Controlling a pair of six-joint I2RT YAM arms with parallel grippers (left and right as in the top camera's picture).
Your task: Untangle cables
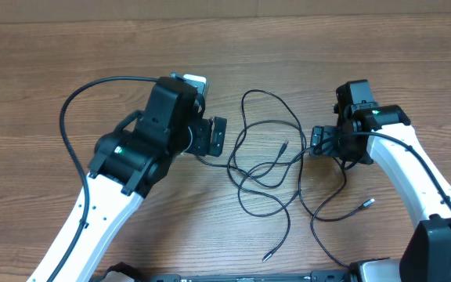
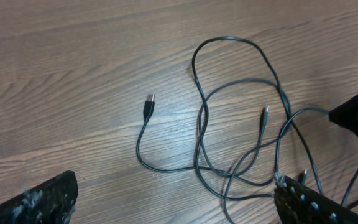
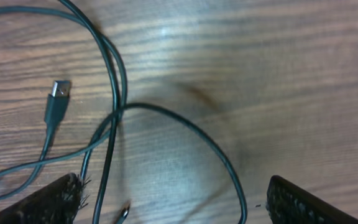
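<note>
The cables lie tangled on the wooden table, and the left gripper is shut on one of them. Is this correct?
Not quite. The left gripper is open, not shut on a cable: the left wrist view shows its jaws wide apart. The cables do lie tangled on the table.

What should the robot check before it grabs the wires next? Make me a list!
1. The left gripper is open: ok.
2. The right gripper is open: ok.
3. A strand runs between the right gripper's fingers: ok.
4. The cables lie apart: not ok, loops cross in the middle.
5. Which cable that strand belongs to: cannot tell.
</note>
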